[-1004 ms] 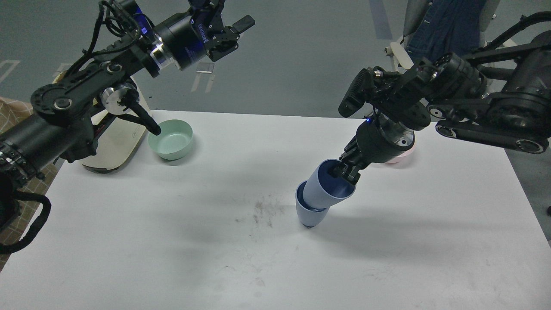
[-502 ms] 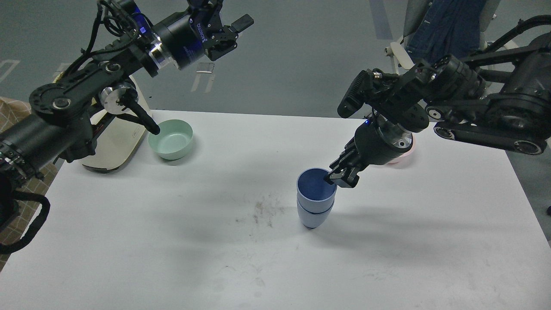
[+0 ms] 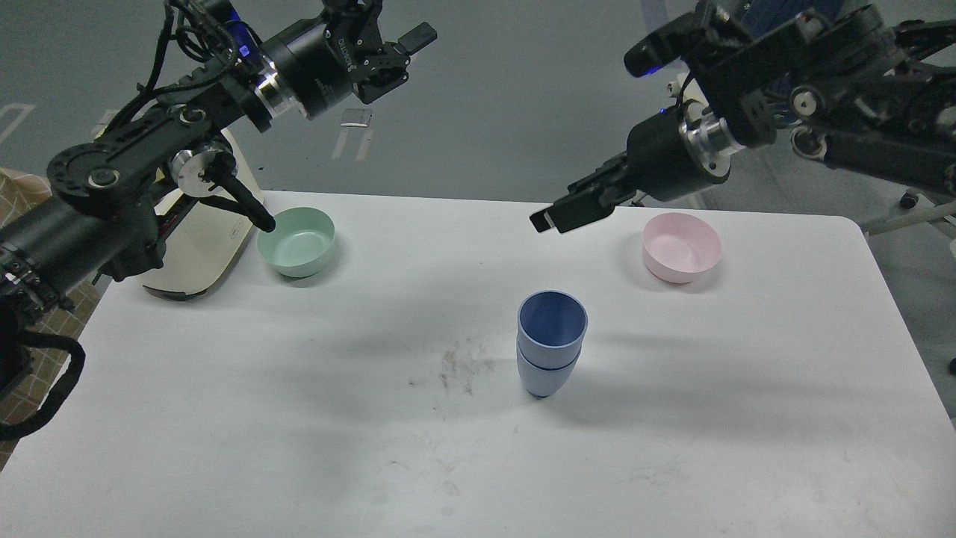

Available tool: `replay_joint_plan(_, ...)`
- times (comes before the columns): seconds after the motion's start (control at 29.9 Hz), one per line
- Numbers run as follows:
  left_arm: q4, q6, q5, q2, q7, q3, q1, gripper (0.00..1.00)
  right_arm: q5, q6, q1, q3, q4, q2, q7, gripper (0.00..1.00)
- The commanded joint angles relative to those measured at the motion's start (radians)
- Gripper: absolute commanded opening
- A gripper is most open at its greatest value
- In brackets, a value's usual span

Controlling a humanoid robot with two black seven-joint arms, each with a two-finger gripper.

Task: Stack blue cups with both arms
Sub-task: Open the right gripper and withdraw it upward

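Note:
The two blue cups (image 3: 551, 344) stand upright in the middle of the white table (image 3: 299, 418), one nested inside the other, dark blue inside showing at the top. My right gripper (image 3: 562, 213) hangs above the table, up and behind the stack, clear of it, with its fingers slightly apart and empty. My left gripper (image 3: 405, 54) is raised high at the back left, beyond the table's far edge, open and empty.
A mint-green bowl (image 3: 296, 242) sits at the back left, under my left arm's elbow. A pink bowl (image 3: 681, 247) sits at the back right. A beige flat object (image 3: 196, 258) lies at the table's left edge.
My right gripper let go of the upper cup, now seated straight in the lower one, then rose up and back. The pink bowl came into view. The left arm barely moved.

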Motion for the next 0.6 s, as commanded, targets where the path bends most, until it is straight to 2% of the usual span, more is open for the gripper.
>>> replay_joint_plan(0.0,0.02,0.0,-0.012,0.0,0.0,-0.003,0.001,0.97,0.282,0.0,-0.083,0.097,-0.106,-0.082,0.0,0.96)
replay_joint_plan(0.07,0.034,0.0,-0.027,-0.002,0.0,-0.003,0.002,0.97,0.341,0.0,-0.118,0.141,-0.146,-0.097,0.0,0.96)
replay_joint_plan(0.2,0.12,0.005,-0.084,-0.026,-0.009,-0.004,0.019,0.97,0.544,0.0,-0.297,0.354,-0.302,-0.106,0.0,0.96)
replay_joint_plan(0.33,0.166,0.016,-0.124,-0.06,-0.012,-0.004,0.036,0.98,0.651,0.0,-0.428,0.502,-0.381,-0.093,0.0,0.96)
replay_joint_plan(0.57,0.281,0.003,-0.178,-0.123,0.002,-0.039,0.09,0.98,0.669,0.0,-0.719,0.817,-0.514,0.036,0.0,0.97)
